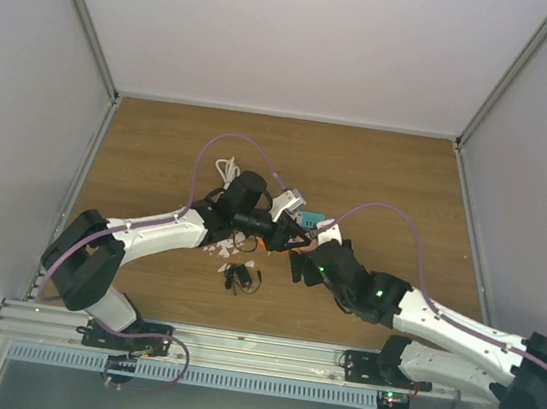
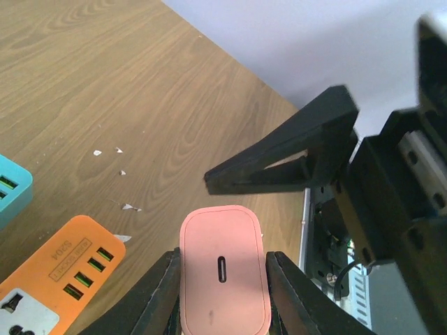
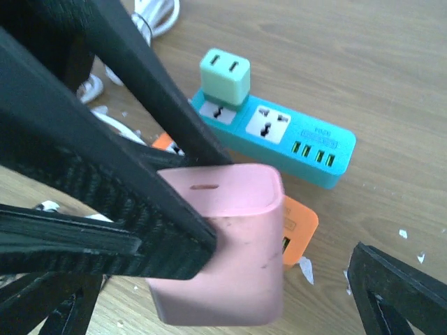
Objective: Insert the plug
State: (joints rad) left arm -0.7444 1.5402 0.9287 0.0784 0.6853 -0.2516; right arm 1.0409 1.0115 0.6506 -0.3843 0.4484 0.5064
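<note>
Up close, pink charger [image 3: 230,237] hides part of the orange strip [image 3: 300,225]; beyond, mint adapter [image 3: 225,75] sits in teal strip [image 3: 307,143].

2 white arms [image 1: 154,229], black joints [image 1: 94,267], purple cables [image 1: 223,140], maybe green LEDs [image 1: 379,297].

Light: bright, even, diffuse
Shadows: faint and soft on table [image 1: 161,139]
Glare: pale sheen on wood, right wrist view
Focus: pink plug [image 3: 223,244] slightly soft close up
Top view: coarse detail
</note>
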